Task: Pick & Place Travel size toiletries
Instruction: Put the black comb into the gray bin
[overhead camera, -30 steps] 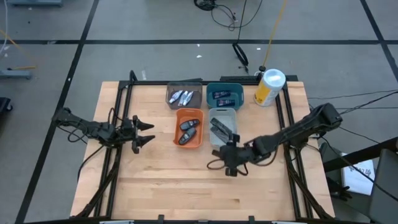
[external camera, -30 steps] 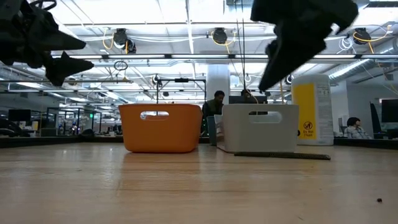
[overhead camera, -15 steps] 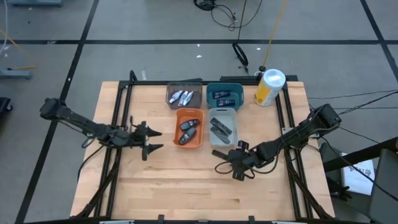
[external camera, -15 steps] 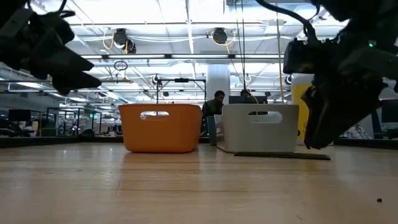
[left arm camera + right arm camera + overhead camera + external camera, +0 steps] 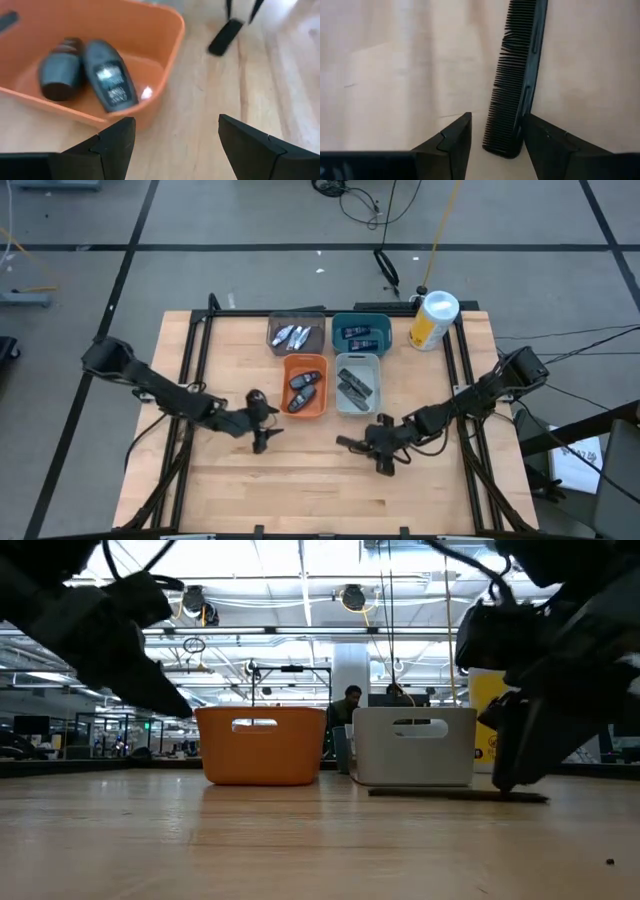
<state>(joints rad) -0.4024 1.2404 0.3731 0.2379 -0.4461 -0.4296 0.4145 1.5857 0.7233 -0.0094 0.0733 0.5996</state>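
Toiletries are mostly sorted already; one black comb (image 5: 516, 85) lies on the counter (image 5: 300, 490) in front of the grey bin (image 5: 357, 412), apparently the last piece out. The right hand (image 5: 377, 446) sits low with its spread fingers (image 5: 451, 140) straddling the comb's near end, not yet pinching. The left hand (image 5: 262, 420), spread wide and empty, hovers beside the orange bin (image 5: 170, 60).

Two dark grey ovals (image 5: 107, 75) rest in the orange bin, silvery tubes (image 5: 292, 335) in the dark bin, blue tubes (image 5: 360, 334) in the teal bin (image 5: 360, 319), and two more combs in the grey bin.
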